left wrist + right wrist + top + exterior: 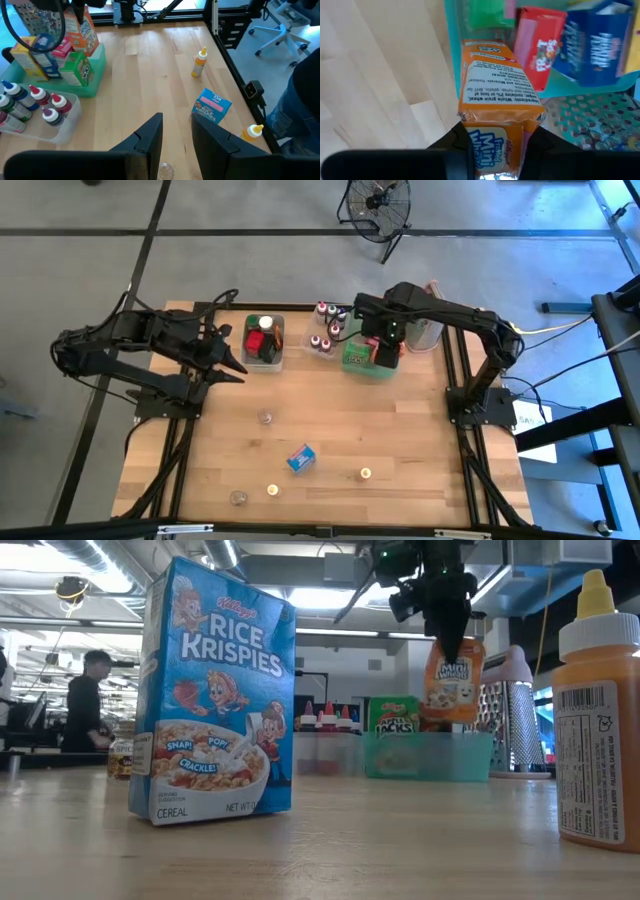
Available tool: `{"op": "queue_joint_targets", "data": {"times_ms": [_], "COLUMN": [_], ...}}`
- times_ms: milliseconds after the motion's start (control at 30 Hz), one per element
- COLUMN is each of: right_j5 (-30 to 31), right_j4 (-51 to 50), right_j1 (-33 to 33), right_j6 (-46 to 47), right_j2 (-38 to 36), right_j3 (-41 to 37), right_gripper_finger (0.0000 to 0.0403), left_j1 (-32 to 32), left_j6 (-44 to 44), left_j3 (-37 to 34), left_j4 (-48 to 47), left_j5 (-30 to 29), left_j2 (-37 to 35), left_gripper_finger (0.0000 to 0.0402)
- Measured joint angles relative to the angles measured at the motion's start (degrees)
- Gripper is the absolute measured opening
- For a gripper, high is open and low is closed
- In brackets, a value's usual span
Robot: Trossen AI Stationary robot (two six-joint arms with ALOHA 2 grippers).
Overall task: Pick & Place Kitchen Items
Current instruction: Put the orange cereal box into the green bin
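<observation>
My right gripper (385,345) hangs over the green tray (352,364), shut on an orange Mini Wheats box (452,680). In the tray stand a green box (392,718), a red box (540,47) and a blue box (595,42). My left gripper (176,142) waits at the table's left, raised and slanting down, nearly shut with nothing between its fingers. On the bare table lie a blue Rice Krispies box (301,458), orange bottles (200,62) (252,132) and small jars (265,417). My right gripper pinches the orange box by its upper end (492,132) between its two fingers (456,145), coming from above and pointing down. The box hangs upright below the fingers, lifted over the green tray, its lower end near the tray's rim (440,737).
A clear bin (264,340) with jars and a clear bin of capped bottles (35,107) stand at the far side, left of the tray. A metal grater (510,705) stands just right of the tray. A person (85,705) is in the room behind.
</observation>
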Motion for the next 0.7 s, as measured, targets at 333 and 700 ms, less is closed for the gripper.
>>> {"op": "queue_joint_targets", "data": {"times_ms": [333, 700], "right_j5": [-0.3, -0.4], "right_j4": [0.5, 3.2], "right_j1": [-0.6, -1.8], "right_j6": [-3.0, -5.8], "right_j2": [3.7, 8.3], "right_j3": [-0.1, -0.1], "right_gripper_finger": [0.0094, 0.0094], "left_j1": [0.0, 0.0], "left_j6": [-0.1, -0.7], "left_j3": [0.0, 0.0], "left_j4": [0.0, 0.0], "left_j5": [-0.5, -0.5], "left_j2": [0.0, 0.0], "left_gripper_finger": [0.0098, 0.0098]}}
